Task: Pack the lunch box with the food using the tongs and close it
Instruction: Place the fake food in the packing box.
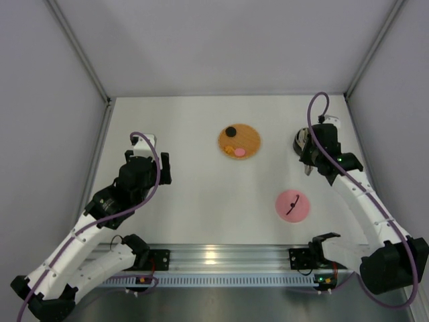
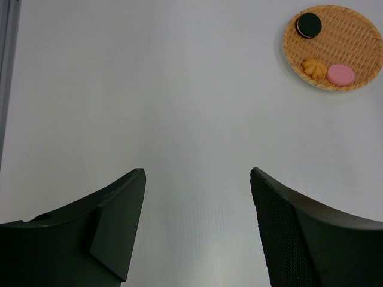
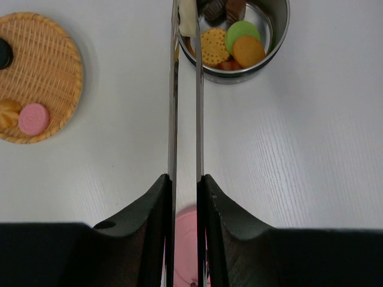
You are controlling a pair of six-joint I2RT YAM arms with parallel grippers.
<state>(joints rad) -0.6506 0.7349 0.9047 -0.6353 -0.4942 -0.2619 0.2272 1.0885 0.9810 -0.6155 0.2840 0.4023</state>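
Note:
My right gripper (image 3: 185,177) is shut on the silver tongs (image 3: 173,89), whose two arms reach up to the steel lunch box (image 3: 281,36). A cream piece (image 3: 188,18) sits between the tong tips at the box's left rim. Inside the box lie a yellow cracker (image 3: 210,46), a green piece (image 3: 242,33), an orange piece (image 3: 248,51) and brown pieces (image 3: 224,9). From above, the right gripper (image 1: 315,151) partly hides the lunch box (image 1: 299,139). A black cookie (image 2: 310,25), an orange cookie (image 2: 313,66) and a pink cookie (image 2: 340,75) lie on the woven mat (image 2: 359,36). My left gripper (image 2: 197,173) is open over bare table.
The woven mat (image 1: 239,141) lies at centre back. A pink disc lid (image 1: 293,204) with a dark handle lies in front of the lunch box, to the left of my right forearm. Grey walls enclose the table on three sides. The left gripper (image 1: 164,168) hovers at the left.

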